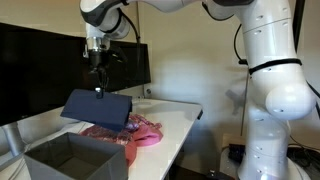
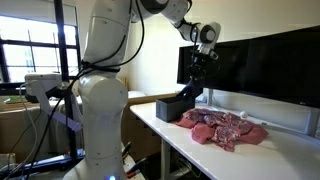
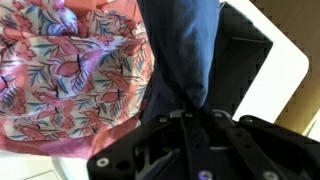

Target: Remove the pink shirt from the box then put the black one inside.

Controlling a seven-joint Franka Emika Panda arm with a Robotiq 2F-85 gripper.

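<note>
Jaws are mostly buried in this one. The gripper [image 1: 97, 86] is clamped shut on the top edge of the black shirt [image 1: 97, 108], and in the wrist view the fabric [image 3: 185, 50] swallows the fingertips, so only the gripper body shows, cut off along the bottom of the frame. The shirt hangs in the air and reads more navy than black.

In an exterior view the shirt [image 2: 190, 95] and the box [image 2: 168, 110] blur into one dark lump, so I can't tell if cloth touches the rim. From the other side it looks like it hangs clear, up and behind the box [image 1: 105, 162], but I wouldn't swear to it. That box is cropped by the bottom edge, and what shows of its inside looks bare.

The pink shirt [image 1: 135, 130] lies crumpled on the table, outside the box, partly covered by the hanging black one. Up close its floral print [image 3: 70, 70] fills the left of the wrist view.

The surface is a plain white table [image 1: 178, 115]. Big dark monitors [image 2: 265, 60] sit along the back, and there's a window [image 2: 30, 55] off behind the arm's base.
</note>
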